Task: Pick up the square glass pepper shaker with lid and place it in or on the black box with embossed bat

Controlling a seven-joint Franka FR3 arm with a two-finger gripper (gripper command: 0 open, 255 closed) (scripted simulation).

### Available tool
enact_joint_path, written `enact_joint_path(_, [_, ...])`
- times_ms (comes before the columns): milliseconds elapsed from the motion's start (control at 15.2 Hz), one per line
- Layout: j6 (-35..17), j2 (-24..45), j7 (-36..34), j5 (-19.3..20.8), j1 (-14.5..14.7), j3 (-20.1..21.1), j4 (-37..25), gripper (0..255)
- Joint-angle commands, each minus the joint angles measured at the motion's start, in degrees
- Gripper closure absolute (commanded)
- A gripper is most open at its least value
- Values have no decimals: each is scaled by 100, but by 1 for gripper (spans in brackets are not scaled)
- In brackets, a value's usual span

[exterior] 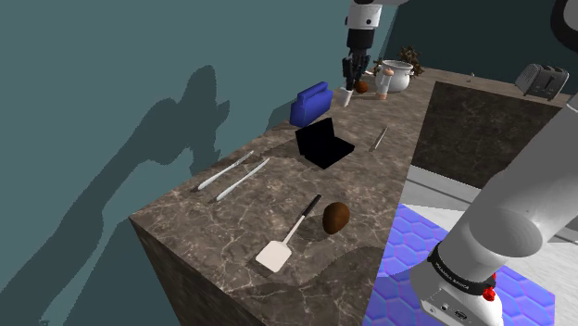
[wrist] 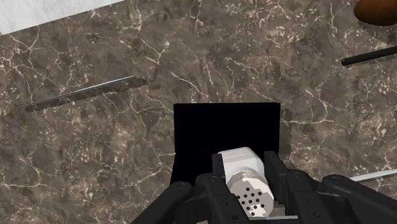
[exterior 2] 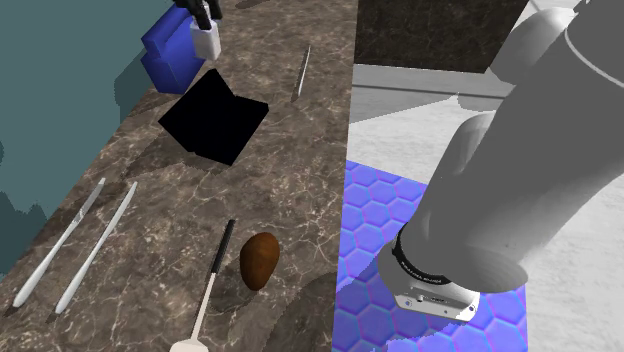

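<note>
Two fingers (wrist: 277, 173) of mine are clamped on the shaker (wrist: 243, 165), one on each flat side of its body, just under the lid.

- Shaker: drawn as a white square body with a pale, perforated lid facing up toward my wrist. It hangs in the air, off the worktop (exterior: 232, 222).
- Handling, my judgement: small and light, and rigid, so no give under the pads. The sides are smooth, so it could slip or twist if my squeeze slackens. If it is glass, as the task says, a drop or a hard set-down could crack it. The flat opposite faces are the right hold. The lid is not, as it may come loose.
- Black box (wrist: 210, 127): lies open directly beneath the shaker, seen past my fingertips. In the shoulder view it sits at about 7 o'clock of the shaker (exterior: 345, 95).
- Blue case (exterior: 310, 104): at roughly 9 o'clock of the shaker in the shoulder view, near but apart.
- Thin metal rod (exterior: 380, 138): at 3 o'clock of the box in the shoulder view.
- Next, my judgement: lower slowly and release low.
</note>
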State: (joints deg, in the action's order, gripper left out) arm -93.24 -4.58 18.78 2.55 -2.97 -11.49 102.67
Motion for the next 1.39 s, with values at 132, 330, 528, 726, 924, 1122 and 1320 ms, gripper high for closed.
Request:
enact_joint_path(132, [65,637,-72,-134,52,46,-685,255])
enact_joint_path(330, [-171,619,-80,-131,53,48,-432,255])
enact_joint_path(528, [-403,614,-86,-129,53,48,-195,255])
enact_joint_path(726, [-632,620,-90,-130,53,48,28,255])
enact_joint_path(924, [-860,638,-93,-132,52,47,238,255])
enact_joint_path(1122, [-1085,668,-94,-137,51,46,435,255])
enact_joint_path(1320, [-1309,708,-93,-143,49,45,619,255])
